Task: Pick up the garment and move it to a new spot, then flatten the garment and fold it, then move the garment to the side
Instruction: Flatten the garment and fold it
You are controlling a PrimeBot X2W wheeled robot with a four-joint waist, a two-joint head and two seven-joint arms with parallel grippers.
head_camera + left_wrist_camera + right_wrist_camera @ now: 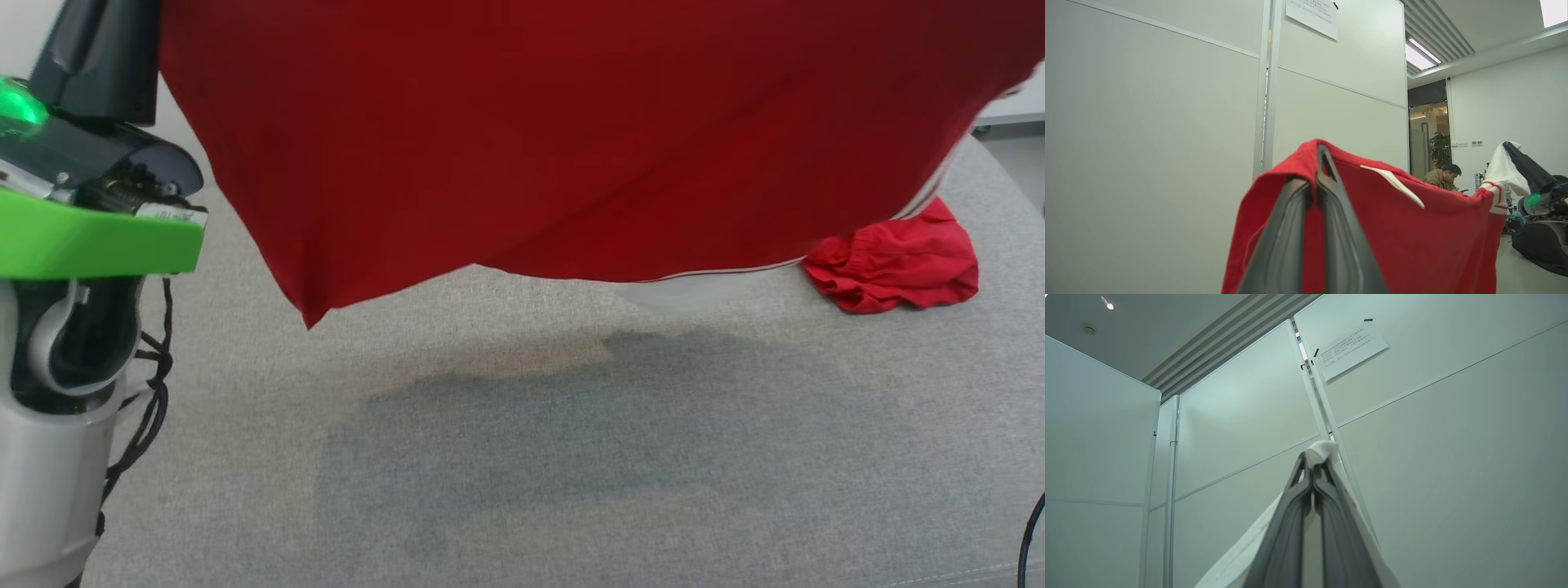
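**Garment held spread between two grippers.** The garment [571,147] hangs as a broad red sheet above the grey surface [522,490]. Its lower hem is clear of that surface through the middle and casts a shadow [571,425] below.

- **Left gripper** [1312,171]: fingers together, clamped on a fold of the red top edge, which drapes over the tips.
- **Right gripper** [1312,467]: fingers together, pinching a white part of the cloth. From the left wrist you can see that this end is white with red stripes.
- **Second cloth** [898,265]: red and crumpled, lying on the surface at far right, just under the hanging hem. Whether the two touch cannot be told.

**Handling.** Judge the fabric light, soft and quite limp. It sags between the two grips, will likely swing with any quick move, and has no stiffness to hold a shape. Your best holds are probably the two top corners, as taken here, drawn apart so the sheet stays flat. Both pinches look shallow, so the cloth may slip under a sharp tug. Watch too that the hem does not drag the second cloth along.
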